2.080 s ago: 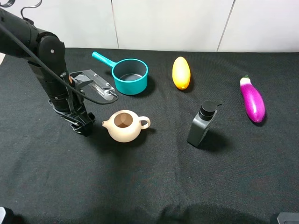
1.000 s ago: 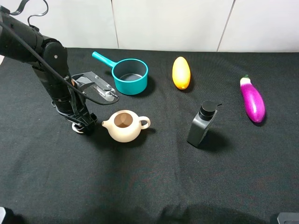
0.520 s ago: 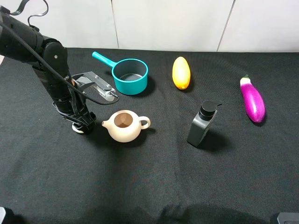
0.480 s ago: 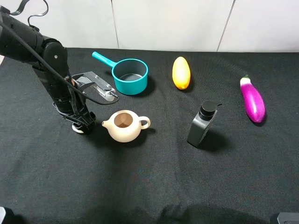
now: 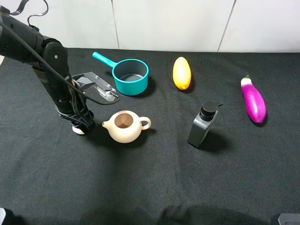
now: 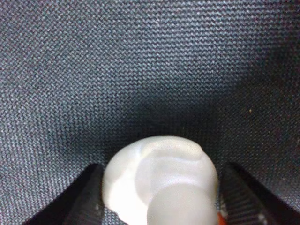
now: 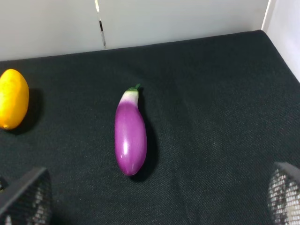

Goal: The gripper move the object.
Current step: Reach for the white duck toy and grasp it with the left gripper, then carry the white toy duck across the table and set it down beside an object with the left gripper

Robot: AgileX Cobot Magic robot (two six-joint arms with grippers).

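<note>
The object [image 5: 78,130], a small cream-white rounded lump, lies on the black cloth just left of the beige teapot [image 5: 123,126]. My left gripper [image 5: 80,123] points down over it from the black left arm. In the left wrist view the object [image 6: 159,183] fills the gap between the dark fingers [image 6: 89,197], which press against both of its sides. My right gripper [image 7: 154,187] is open with nothing between its fingers, held high above the table and facing the purple eggplant [image 7: 130,134] from a distance.
A teal saucepan [image 5: 130,76] sits behind the teapot. A yellow oval fruit [image 5: 181,72] lies at the back centre, a dark pump bottle [image 5: 202,124] stands to the right of the teapot, and the eggplant [image 5: 253,100] lies at the far right.
The left jaws have drawn in from wide apart onto the sides of the cream-white lump. The left arm has barely shifted. Nothing else moved.
</note>
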